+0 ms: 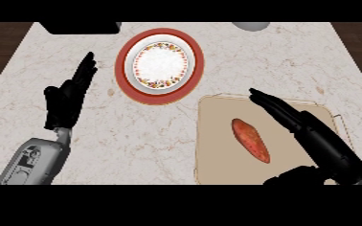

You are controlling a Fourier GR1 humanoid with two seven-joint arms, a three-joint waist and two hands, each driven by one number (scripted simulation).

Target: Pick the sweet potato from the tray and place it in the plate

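Right robot hand [316, 135] open, fingers straight, thumb spread, above tray [212, 124]. Sweet potato [251, 140] lies on tray just left of it, untouched. Probably stiff, light, tapered, so take it across the thick middle. Left robot hand [67, 100] open, resting. Plate [126, 57] beyond, between hands.

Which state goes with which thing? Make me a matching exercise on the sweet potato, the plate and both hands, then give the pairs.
Things:
1. sweet potato
2. plate
3. left hand
4. right hand

States:
A. open, fingers up, at the left of the counter
B. red-rimmed, nothing on it
C. lying on the tray
D. open, stretched over the tray beside the sweet potato

Pairs: 1-C, 2-B, 3-A, 4-D.
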